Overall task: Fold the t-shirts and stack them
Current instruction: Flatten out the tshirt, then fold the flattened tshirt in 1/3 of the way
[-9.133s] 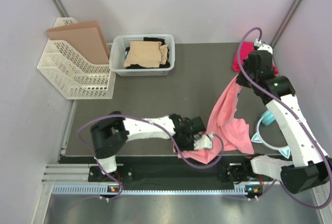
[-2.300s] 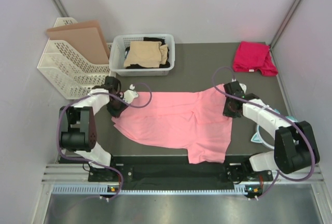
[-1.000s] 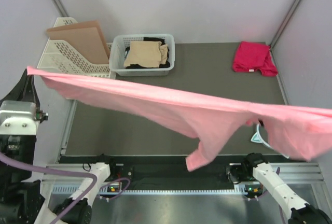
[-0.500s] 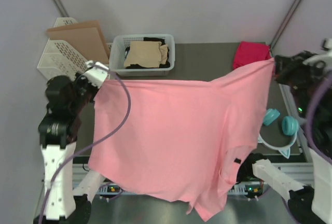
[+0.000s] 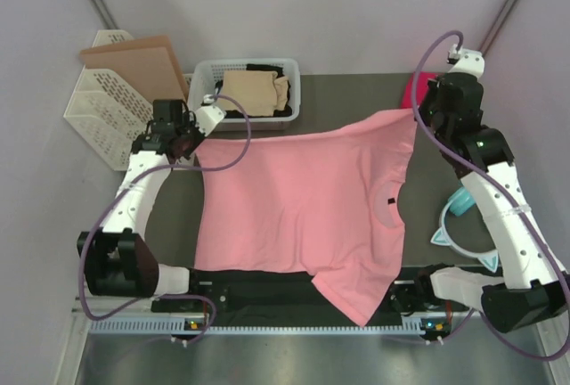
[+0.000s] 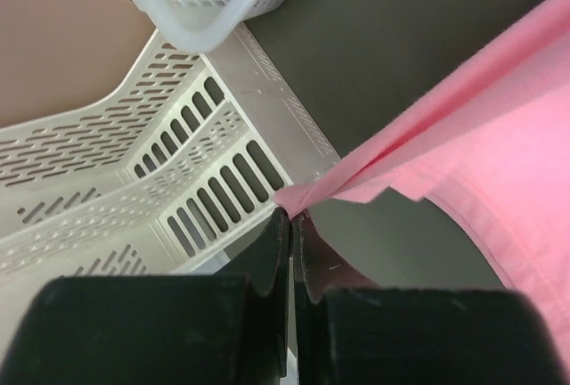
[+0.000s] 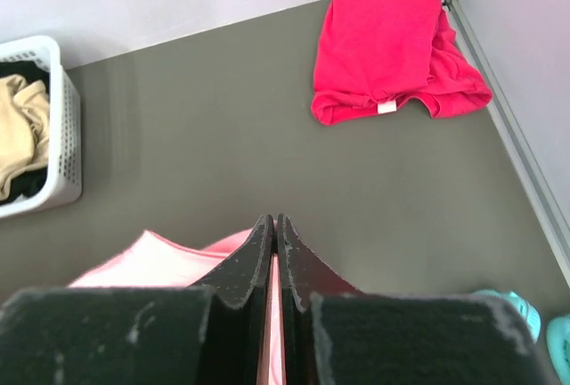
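Note:
The light salmon pink t-shirt (image 5: 303, 202) hangs spread between both arms above the dark table, its lower part reaching past the near edge. My left gripper (image 5: 198, 128) is shut on its left top corner (image 6: 307, 194). My right gripper (image 5: 415, 110) is shut on its right top corner (image 7: 160, 265). The magenta-red t-shirt (image 7: 392, 42) lies folded at the table's far right corner, mostly hidden behind my right arm in the top view. Tan (image 5: 249, 93) and black shirts lie in the white basket (image 5: 203, 91).
A white slotted file rack (image 5: 116, 122) with brown cardboard (image 5: 134, 64) stands at the far left; it also shows in the left wrist view (image 6: 134, 162). The teal cat-ear headband (image 5: 463, 225) lies at the right edge. Grey walls close in on three sides.
Both arms have come down and inward from a high hold. The pink shirt, earlier held up toward the camera, now hangs lower and flatter over the table with its collar on the right.

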